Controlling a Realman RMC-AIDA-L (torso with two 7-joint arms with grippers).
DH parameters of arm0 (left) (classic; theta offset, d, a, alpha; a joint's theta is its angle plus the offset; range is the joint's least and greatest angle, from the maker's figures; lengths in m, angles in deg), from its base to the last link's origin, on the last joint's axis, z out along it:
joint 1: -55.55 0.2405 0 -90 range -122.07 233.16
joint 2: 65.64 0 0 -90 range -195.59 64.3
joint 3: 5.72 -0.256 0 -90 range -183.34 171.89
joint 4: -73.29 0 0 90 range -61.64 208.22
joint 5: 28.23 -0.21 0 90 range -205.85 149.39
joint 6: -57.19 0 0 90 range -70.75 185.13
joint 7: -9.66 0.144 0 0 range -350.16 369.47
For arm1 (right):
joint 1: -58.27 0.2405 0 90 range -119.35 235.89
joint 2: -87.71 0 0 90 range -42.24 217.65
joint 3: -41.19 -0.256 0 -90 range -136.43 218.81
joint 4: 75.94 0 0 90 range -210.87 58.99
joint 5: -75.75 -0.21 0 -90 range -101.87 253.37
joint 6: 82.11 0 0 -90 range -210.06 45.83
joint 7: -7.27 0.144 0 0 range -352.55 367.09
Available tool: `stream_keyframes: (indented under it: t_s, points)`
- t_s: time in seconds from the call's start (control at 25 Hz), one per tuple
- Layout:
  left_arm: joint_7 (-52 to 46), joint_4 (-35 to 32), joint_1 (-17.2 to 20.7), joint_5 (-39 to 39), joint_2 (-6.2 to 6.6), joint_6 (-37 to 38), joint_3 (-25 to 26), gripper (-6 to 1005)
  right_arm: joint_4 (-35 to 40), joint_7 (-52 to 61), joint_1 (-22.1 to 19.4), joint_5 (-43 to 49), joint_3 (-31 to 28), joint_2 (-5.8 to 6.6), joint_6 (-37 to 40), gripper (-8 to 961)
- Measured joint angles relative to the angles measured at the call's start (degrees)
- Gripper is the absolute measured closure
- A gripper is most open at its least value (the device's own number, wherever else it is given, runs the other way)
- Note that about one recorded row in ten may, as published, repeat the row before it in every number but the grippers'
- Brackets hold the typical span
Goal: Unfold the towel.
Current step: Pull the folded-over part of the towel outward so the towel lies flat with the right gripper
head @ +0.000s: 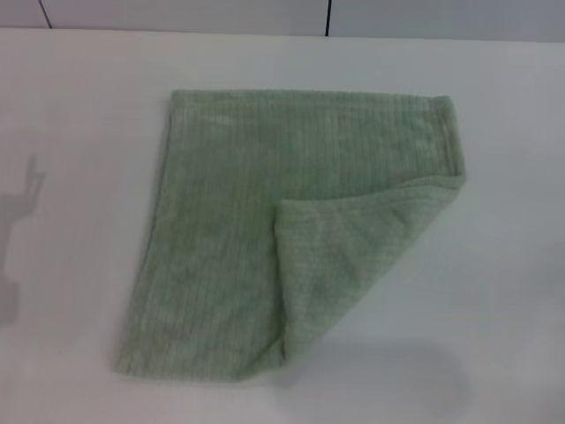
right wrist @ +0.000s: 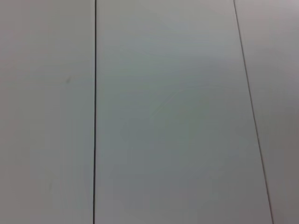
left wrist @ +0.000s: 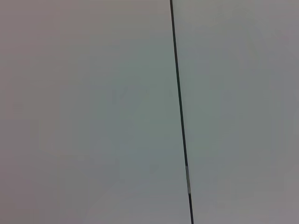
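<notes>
The pale sage-green towel (head: 238, 230) lies flat on the white table (head: 79, 124) in the head view, near the middle. Its near right corner is folded over into a triangular flap (head: 340, 265) that lies on top of the rest of the cloth. Fine ribbed stripes run across it and a hem shows along the far right edge. Neither gripper appears in any view. Both wrist views show only pale panels with dark seams (left wrist: 180, 112) (right wrist: 95, 112), and no towel.
The white table reaches all around the towel. A grey wall with dark vertical seams (head: 328, 16) runs along the table's far edge. An arm's shadow (head: 22, 230) falls on the table at the left.
</notes>
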State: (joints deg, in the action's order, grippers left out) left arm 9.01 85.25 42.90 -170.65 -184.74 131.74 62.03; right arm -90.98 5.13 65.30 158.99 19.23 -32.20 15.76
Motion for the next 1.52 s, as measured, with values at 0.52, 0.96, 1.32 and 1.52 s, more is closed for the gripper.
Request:
stream_keyframes:
  t_s: [0.52,0.96,1.32,1.52]
  points:
    - [0.12,-0.09,0.29,-0.01,0.09,-0.11,0.03,192,0.14,0.15,-0.36,0.03,-0.01,0.08,1.00,149]
    - [0.08,-0.09,0.25,-0.04,0.09,-0.47,0.00,197,0.19,0.21,-0.87,0.16,-0.02,0.12,0.86,148]
    - [0.14,0.02,0.34,-0.30,0.09,-0.55,-0.67,201,0.27,0.25,-0.86,0.14,-0.02,0.11,1.03,148]
    - [0.12,-0.03,0.40,-0.17,0.05,-0.55,-0.70,203,0.27,0.27,-0.81,0.19,-0.01,0.12,1.03,148]
